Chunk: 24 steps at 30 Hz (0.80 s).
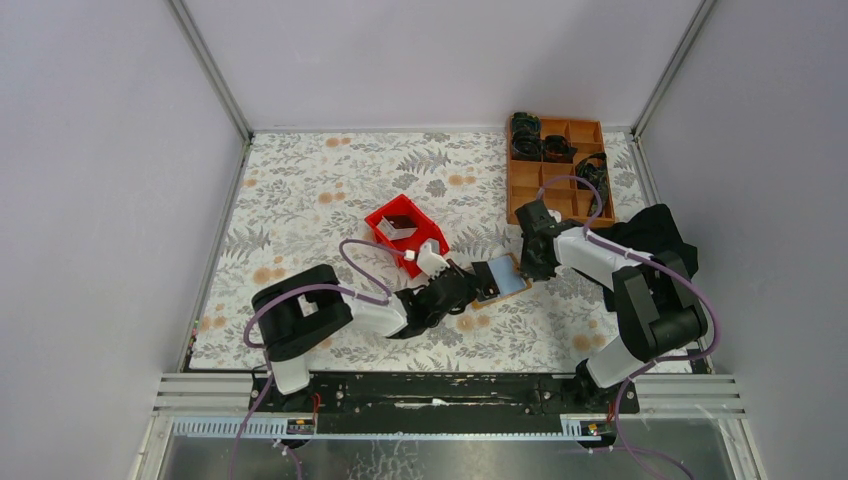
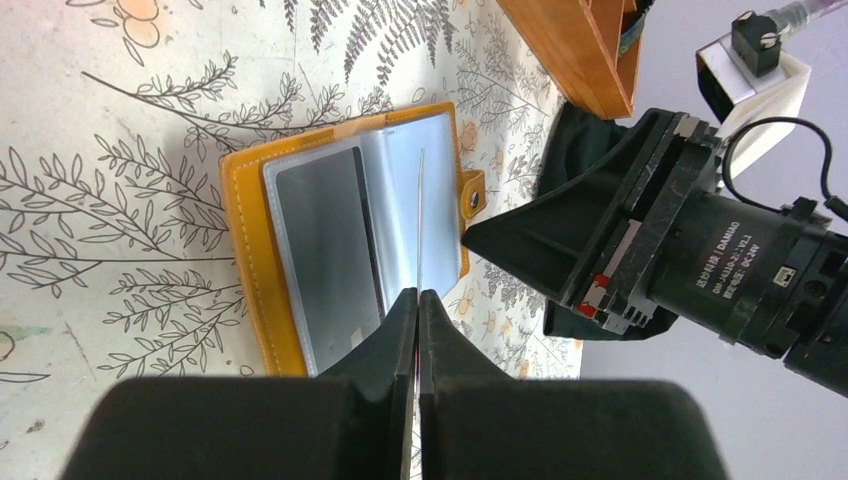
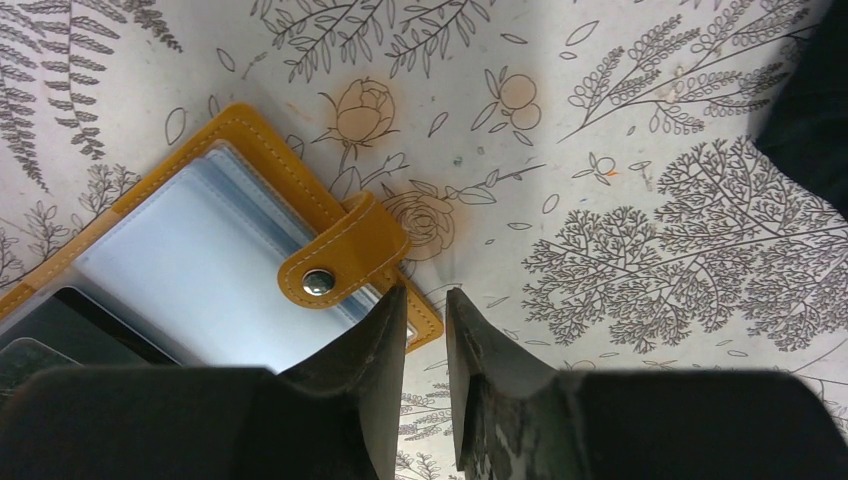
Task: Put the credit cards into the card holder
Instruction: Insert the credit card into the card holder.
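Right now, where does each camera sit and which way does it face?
Top external: above and behind the robot, looking down at the table; left arm and right arm show.
Left wrist: looks along the shut left tool, card pinched edge-on, at the open card holder; right arm shows.
Right wrist: looks down past the part-open right tool at the snap strap.
All three share the card holder.

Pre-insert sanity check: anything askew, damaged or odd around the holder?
Nothing damaged or spilled. The holder lies open at an angle; left gripper pinches a card edge-on over its sleeves; right gripper, jaws slightly apart, sits by the strap.
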Available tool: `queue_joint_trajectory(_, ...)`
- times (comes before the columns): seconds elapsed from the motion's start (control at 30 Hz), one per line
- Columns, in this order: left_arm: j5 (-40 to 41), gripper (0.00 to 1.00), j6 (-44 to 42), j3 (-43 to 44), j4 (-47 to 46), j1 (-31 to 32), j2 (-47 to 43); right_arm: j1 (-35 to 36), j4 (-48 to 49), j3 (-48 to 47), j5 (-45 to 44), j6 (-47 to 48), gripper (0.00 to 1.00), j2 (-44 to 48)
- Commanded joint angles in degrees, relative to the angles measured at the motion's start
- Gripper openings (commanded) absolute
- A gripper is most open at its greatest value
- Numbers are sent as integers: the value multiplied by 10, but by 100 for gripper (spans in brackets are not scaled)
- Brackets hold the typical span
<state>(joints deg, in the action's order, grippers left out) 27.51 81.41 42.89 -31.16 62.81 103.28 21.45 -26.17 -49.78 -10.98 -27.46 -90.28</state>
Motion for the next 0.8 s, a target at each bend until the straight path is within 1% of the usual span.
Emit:
queue_joint_trajectory(0.0,19,0,0,1,-1,7,13,-5,-11,-18,-30,-12,28,17)
queue_joint_trajectory(0.43,35,0,18,16,0,16,38,-6,-5,-10,-34,-10,29,3)
queue_joint_trajectory(0.77,39,0,34,14,-43,15,54,-6,1,10,-26,-6,29,-6)
